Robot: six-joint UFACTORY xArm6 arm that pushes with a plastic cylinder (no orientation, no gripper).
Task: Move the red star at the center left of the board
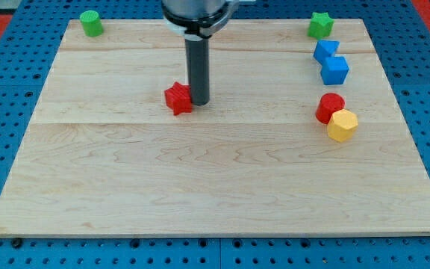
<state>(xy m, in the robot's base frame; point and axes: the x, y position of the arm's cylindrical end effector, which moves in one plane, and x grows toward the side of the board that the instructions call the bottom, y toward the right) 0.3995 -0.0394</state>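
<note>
1. Pale wooden board (215, 179) rests on a blue pegboard surface (6, 90).
2. Small red star-shaped block (178, 98) sits left of centre, toward the top edge.
3. My tip (199, 101) touches its right side, grasping nothing.

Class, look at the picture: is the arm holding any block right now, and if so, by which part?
Nothing is held. The arm ends in a plain rod; my tip only stands against the right side of the red star, at the view's centre left of the board.
</note>
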